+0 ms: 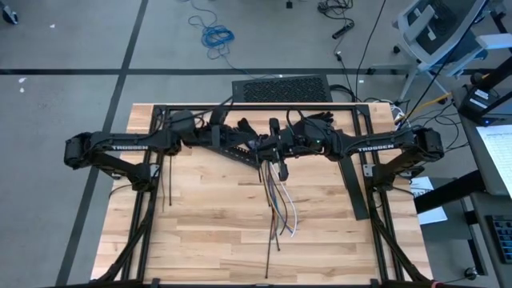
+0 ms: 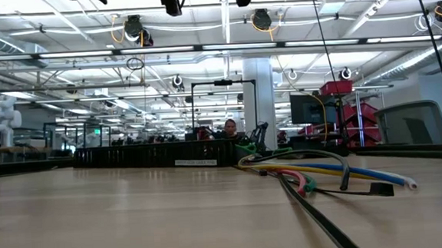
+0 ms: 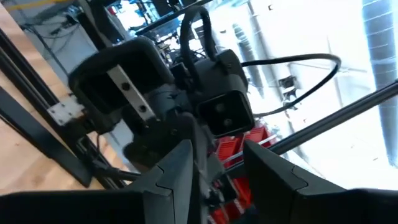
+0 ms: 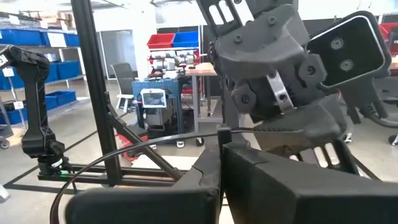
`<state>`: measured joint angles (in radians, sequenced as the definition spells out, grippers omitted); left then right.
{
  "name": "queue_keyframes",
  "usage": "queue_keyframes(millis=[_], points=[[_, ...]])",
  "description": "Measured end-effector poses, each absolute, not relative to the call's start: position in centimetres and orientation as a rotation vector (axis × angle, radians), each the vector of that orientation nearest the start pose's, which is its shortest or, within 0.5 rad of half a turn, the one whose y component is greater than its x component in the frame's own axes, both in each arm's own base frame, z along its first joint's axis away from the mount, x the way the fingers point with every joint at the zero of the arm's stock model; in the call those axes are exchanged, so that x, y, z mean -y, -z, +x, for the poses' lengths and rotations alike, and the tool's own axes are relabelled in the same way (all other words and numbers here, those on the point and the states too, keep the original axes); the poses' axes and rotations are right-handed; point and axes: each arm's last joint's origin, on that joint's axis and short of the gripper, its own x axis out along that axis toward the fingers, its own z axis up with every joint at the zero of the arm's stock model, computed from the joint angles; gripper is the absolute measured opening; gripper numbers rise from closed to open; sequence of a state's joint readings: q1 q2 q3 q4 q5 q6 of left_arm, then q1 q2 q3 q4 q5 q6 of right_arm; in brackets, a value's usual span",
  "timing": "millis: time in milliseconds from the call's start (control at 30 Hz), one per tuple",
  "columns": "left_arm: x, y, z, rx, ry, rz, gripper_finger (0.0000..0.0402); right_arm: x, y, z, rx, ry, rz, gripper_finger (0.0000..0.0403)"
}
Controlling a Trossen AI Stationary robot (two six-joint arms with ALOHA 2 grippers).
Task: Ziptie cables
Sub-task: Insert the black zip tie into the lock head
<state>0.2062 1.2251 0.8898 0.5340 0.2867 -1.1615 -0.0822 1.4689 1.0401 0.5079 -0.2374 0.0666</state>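
The cables (image 1: 282, 204), white, red, green, orange and blue wires, come together under the two grippers that meet above the table's middle. Their free ends (image 2: 339, 177) lie fanned out on the wood. My left gripper (image 1: 247, 136) (image 3: 217, 171) is part open above the bundle's top. Facing it, my right gripper (image 1: 288, 149) (image 4: 222, 155) is shut on a thin black ziptie (image 4: 143, 144) that arcs away in a loop. Spare zipties (image 1: 166, 182) lie at the table's left, and one long dark strip (image 1: 268, 248) (image 2: 319, 218) lies under the wire ends. My left gripper holds nothing; both hands hide the cables' gathered upper end. It reaches in level from the table's left. The wires lie on the table below it. My right gripper pinches the ziptie between its two fingers near the small block on the strip (image 4: 224, 133). It comes in level from the table's right, with the strip lying across the fingertips. The strip runs on toward the left gripper on one side and bows away, clear of the table, on the other.
A long black slotted rail (image 1: 356, 188) lies left of the table's middle. A black frame (image 1: 264, 106) runs around the table, with a dark mesh panel (image 1: 280, 88) behind its far edge. Bare wood (image 1: 216, 232) shows toward the near edge.
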Motion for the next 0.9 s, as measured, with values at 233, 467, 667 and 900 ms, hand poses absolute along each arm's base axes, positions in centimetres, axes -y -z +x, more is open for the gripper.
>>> queue_keyframes(millis=[233, 467, 667, 900], points=[[-4.3, -34.7, 27.2, 0.106, 0.204, -1.122, 0.0138, 2.1, -32.6, 33.6, 0.071, -0.155, 0.035, 0.0000], [-4.0, -33.9, 27.4, 0.043, 0.161, -1.143, 0.0138, 2.1, -32.9, 33.6, 0.104, -0.157, 0.031, 0.0000], [-4.1, -34.6, 27.3, 0.121, 0.167, -1.144, 0.0138, 2.1, -32.7, 33.6, 0.084, -0.156, 0.037, 0.0000], [-3.7, -34.7, 27.3, 0.119, 0.187, -1.205, 0.0138, 2.1, -32.6, 33.6, 0.076, -0.156, 0.039, 0.0000]])
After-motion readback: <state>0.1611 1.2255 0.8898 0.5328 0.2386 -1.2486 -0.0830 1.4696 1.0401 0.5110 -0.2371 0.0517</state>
